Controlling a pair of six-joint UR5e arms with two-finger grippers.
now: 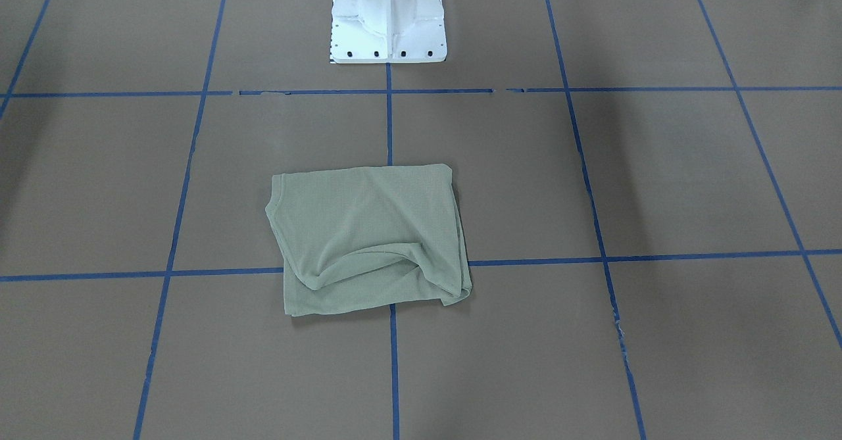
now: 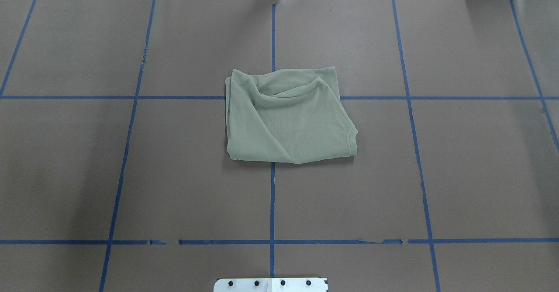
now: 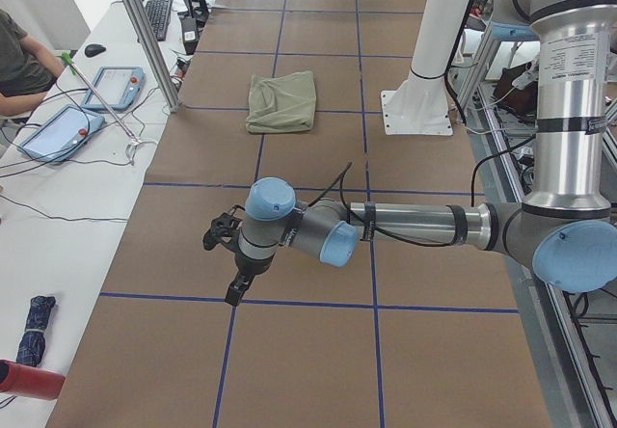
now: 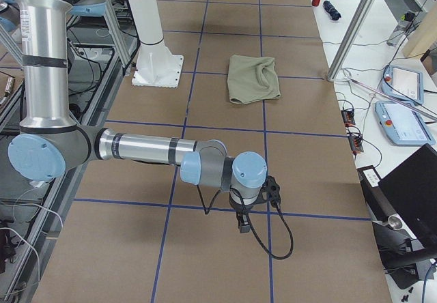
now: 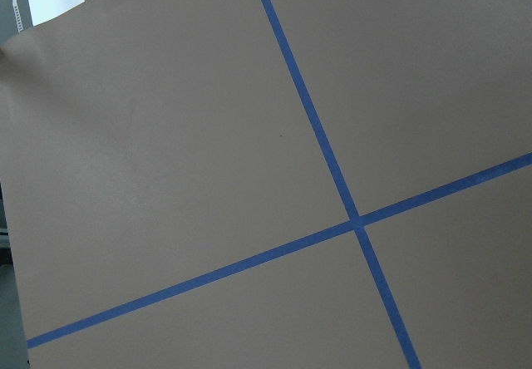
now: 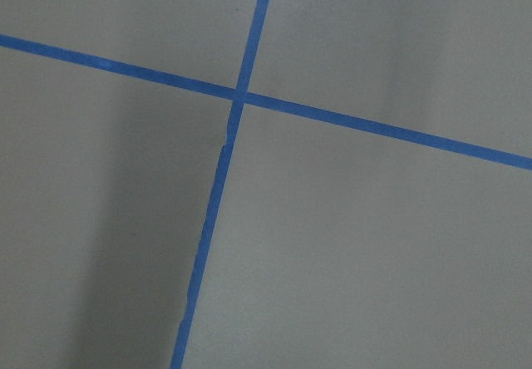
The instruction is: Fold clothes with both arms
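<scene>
Looks nearly finished, with shirt (image 2: 288, 121) folded square but rumpled midway between table's ends, left arm (image 3: 405, 224) and right arm (image 4: 136, 147) well clear; cannot tell jaws' state.

One shirt (image 1: 368, 229) lay on one counter (image 1: 658, 177). There were two arms, a left arm (image 3: 405, 224) and a right arm (image 4: 143, 147); one pedestal (image 1: 388, 19); two tablets, a far tablet (image 3: 120, 86) and a near tablet (image 3: 56, 131); one keyboard (image 3: 157, 18); one mouse (image 3: 93, 50); one person (image 3: 21, 62).
</scene>
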